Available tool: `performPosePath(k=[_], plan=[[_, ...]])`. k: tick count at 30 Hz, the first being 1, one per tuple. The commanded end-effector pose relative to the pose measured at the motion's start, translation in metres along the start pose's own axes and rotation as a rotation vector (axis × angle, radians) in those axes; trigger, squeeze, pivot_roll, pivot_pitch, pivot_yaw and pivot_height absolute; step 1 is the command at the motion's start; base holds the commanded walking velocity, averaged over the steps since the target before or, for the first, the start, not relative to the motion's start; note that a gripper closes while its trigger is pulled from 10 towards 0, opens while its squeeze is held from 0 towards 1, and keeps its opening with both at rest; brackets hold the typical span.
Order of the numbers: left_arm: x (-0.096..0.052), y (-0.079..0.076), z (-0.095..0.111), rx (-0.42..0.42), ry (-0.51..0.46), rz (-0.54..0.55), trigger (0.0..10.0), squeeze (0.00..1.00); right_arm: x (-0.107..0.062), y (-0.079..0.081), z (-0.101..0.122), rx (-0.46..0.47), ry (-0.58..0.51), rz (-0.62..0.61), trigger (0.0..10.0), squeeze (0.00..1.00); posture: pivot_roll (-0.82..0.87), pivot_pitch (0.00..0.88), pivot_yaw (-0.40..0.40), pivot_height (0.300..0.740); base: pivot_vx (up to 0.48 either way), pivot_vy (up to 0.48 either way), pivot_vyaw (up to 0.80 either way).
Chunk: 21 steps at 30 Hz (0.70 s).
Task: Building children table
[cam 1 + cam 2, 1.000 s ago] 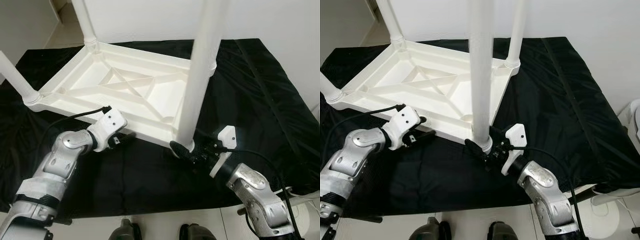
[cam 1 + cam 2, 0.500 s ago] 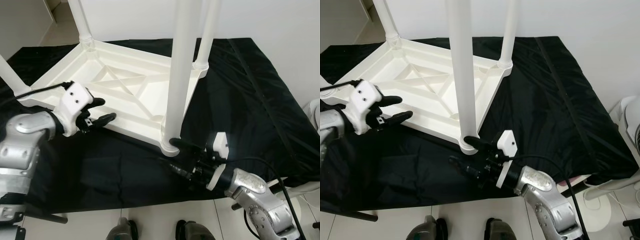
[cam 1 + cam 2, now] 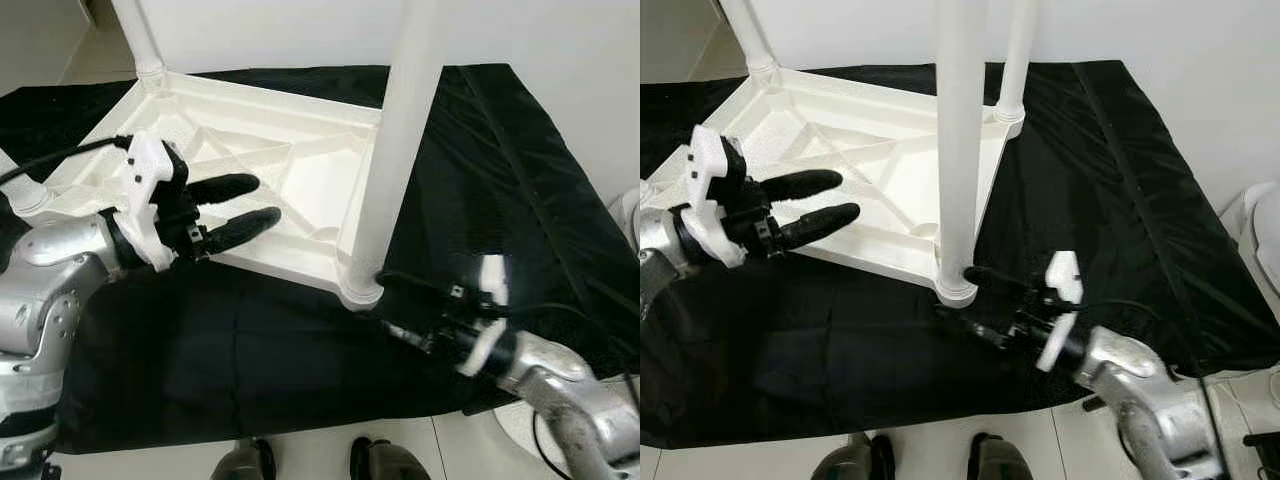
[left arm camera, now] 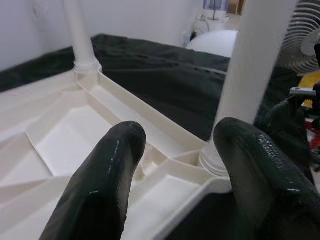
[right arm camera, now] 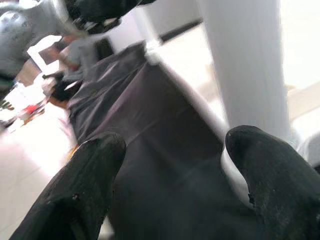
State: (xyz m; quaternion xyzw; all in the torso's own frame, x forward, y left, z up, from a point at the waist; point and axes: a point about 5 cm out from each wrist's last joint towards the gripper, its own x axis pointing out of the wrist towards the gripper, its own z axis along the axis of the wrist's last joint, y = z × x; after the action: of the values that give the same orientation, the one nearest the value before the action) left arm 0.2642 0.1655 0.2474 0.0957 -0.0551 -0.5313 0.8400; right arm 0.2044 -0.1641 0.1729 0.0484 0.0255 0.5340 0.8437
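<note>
white wall (image 3: 560, 40), black cloth (image 3: 500, 180), pale floor (image 3: 300, 445)

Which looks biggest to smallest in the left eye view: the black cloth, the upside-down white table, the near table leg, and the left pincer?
1. Black cloth, spread widest.
2. Upside-down white table.
3. Near table leg, though it stands close to the camera, so it looks oversized.
4. Left pincer, open over the table's edge.

Children's table (image 3: 290, 170): white plastic, lying upside down on a black cloth (image 3: 500, 200), ribbed underside showing. Legs standing upright from its corners; the nearest leg (image 3: 395, 150) seated in its corner socket.
</note>
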Motion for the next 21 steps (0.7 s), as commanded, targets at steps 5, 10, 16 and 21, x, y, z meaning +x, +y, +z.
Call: performPosePath(k=[5, 10, 16, 21], plan=[[0.01, -0.015, -0.006, -0.038, 0.037, -0.077, 10.0, 0.0, -0.011, 0.017, -0.004, 0.053, 0.051, 0.125, 10.0, 0.0, -0.13, 0.139, 0.064, 0.74, 0.0, 0.0, 0.0], [0.015, -0.026, -0.008, -0.064, 0.048, -0.128, 10.0, 0.0, -0.022, 0.01, -0.005, 0.047, 0.066, 0.065, 10.0, 0.0, -0.13, 0.135, 0.067, 0.74, 0.0, 0.0, 0.0], [0.022, -0.056, -0.021, -0.107, 0.097, -0.272, 10.0, 0.0, -0.027, -0.027, 0.007, -0.09, -0.017, -0.207, 10.0, 0.0, -0.13, 0.13, 0.073, 0.74, 0.0, 0.0, 0.0], [0.026, -0.067, -0.032, -0.108, 0.149, -0.319, 10.0, 0.0, -0.021, -0.034, 0.012, -0.101, -0.058, -0.266, 10.0, 0.0, -0.12, 0.128, 0.072, 0.74, 0.0, 0.0, 0.0]])
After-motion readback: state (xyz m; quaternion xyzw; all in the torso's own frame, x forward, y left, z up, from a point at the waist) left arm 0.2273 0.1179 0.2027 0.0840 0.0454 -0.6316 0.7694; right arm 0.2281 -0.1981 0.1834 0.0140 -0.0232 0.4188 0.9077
